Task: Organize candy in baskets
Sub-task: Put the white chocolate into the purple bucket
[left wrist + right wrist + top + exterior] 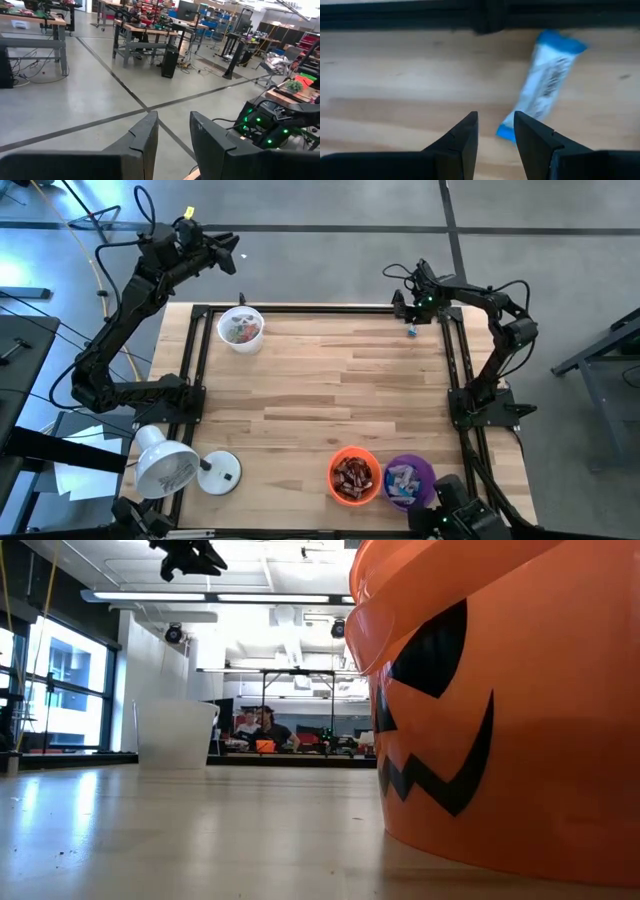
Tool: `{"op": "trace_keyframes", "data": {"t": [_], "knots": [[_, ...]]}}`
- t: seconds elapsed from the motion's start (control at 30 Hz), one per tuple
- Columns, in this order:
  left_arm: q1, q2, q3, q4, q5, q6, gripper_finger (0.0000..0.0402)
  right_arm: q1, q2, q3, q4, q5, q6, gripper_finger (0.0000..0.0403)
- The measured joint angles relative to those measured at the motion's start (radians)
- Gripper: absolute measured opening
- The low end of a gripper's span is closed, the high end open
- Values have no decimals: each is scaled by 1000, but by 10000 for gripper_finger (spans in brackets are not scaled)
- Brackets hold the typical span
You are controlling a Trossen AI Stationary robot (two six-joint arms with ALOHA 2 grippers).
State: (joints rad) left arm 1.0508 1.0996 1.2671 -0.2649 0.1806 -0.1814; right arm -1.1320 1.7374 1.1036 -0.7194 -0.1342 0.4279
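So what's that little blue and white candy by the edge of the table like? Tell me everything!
The blue and white candy is one small wrapped bar: a white middle with dark print too blurry to read, and bright blue crimped ends. The wrapper looks like shiny plastic film. It lies flat and slanted on the bare wooden table, alone at the far right corner, close to the black frame rail. The right pincer hovers over it, fingers slightly apart, with one blue end showing between them. Whether they touch it I cannot tell.

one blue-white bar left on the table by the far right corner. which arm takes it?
Right. Its end effector hangs over the blue-and-white candy bar near the table's far right edge, fingers apart and empty. The left end effector is raised beyond the far left corner, past the white basket.
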Motion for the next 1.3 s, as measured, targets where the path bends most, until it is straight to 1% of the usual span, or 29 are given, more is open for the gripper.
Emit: {"op": "trace_keyframes", "data": {"t": [0.17, 0.27, 0.33, 0.37, 0.5, 0.7, 0.8, 0.87, 1.03, 1.1, 1.2, 1.3], "knots": [[0, 0, 0, 0, 0, 0, 99, 17, -6, 0, -9, -130, 6, 119], [0, 0, 0, -1, 0, 0, 99, 42, -13, 0, -43, -167, -24, 119], [0, 0, 0, -3, 0, 1, 99, 62, -14, 0, -65, -143, -48, 119], [0, 0, 0, -3, 0, 1, 99, 71, -14, 0, -66, -109, -60, 119], [0, 0, 0, -3, 0, 1, 99, 94, -14, 0, -64, 78, -65, 119], [0, 0, 0, -3, 0, 1, 99, 94, -14, 0, -60, 158, -59, 119], [0, 0, 0, -3, 0, 0, 99, 94, -7, 0, -62, 221, -18, 119], [0, 0, 0, -3, 0, 0, 99, 92, 13, 0, -73, 239, -9, 119], [0, 0, 0, -3, 0, 0, 99, 92, 98, 1, -71, 231, -9, 119], [0, 0, 0, -3, 0, 0, 99, 95, 124, 9, -60, 224, 27, 119], [0, 0, 0, -4, 0, 0, 99, 105, 137, 9, 6, 205, 55, 119], [0, 0, 0, -3, 0, 0, 99, 112, 138, 9, 21, 217, 87, 119]]}}
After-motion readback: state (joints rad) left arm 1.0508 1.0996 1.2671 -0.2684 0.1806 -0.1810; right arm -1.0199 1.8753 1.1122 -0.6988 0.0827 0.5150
